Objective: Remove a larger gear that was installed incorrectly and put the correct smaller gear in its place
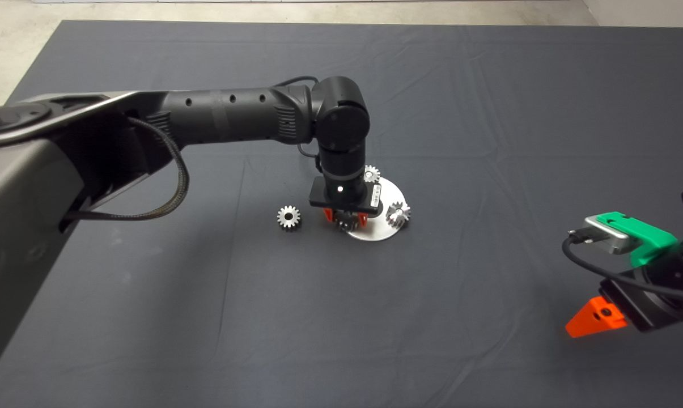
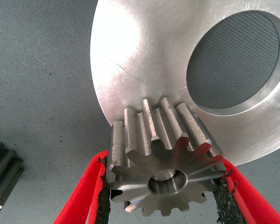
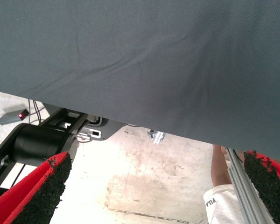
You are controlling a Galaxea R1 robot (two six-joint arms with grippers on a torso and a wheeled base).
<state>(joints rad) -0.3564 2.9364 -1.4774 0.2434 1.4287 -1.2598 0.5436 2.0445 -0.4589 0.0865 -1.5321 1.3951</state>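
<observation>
Larger gear [image 2: 165, 161] is gripped between the jaws of the left gripper [image 1: 346, 217] at the 7 o'clock edge of the round metal plate [image 1: 387, 192]. One small gear [image 1: 289, 217] lies on the mat [image 1: 488, 113] at 9 o'clock of the plate. The right gripper [image 3: 154, 196] is parked at the lower right, jaws open.

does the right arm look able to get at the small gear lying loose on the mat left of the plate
Probably not easily. The right gripper waits at the mat's right edge, fingers open, and the loose small gear lies beyond the round plate, where the left gripper is shut on the larger gear, blocking the direct path.
</observation>
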